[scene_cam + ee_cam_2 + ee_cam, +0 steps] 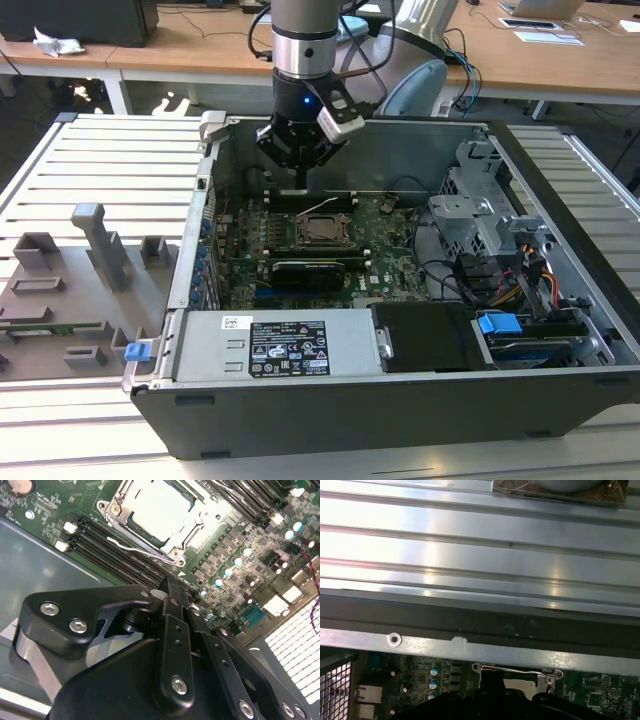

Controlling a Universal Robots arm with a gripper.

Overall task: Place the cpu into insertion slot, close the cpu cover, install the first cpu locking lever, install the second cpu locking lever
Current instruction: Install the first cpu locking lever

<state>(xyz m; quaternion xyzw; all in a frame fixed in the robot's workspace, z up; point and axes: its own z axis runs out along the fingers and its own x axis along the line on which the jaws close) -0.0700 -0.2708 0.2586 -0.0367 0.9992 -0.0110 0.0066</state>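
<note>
**A:** Steel case (330, 425) lying open, green motherboard (395, 250) flat on its floor. Where does the work stand?

**B:** Lever work, I judge. The gripper (300, 182) hangs over the board's edge that runs along the case's tall wall, just beside the insertion slot (299, 232). Its fingers look drawn together, with nothing between them that I can see.

**A:** So how is it done well?

**B:** Use the closed tips as a pusher. In the second wrist view the wire lever (135, 548) runs along one side of the socket, just beyond the tips. It looks unlatched, though I cannot be sure. It is thin and likely springy, so I would bear on it near its free end. Then press down and sideways under its catch, staying off the long black memory slots (95, 542) beside it. A slip could scrape the board.

**A:** And the chip?

**B:** The cpu cover (131, 527) appears to be down. It is a thin metal frame, bright under the light, with a screw at one corner. Through its window the cpu (159, 507) lies flat in the slot, roughly mid-board. It is square with a pale silvery top, and I can make out no marks on it.
</note>
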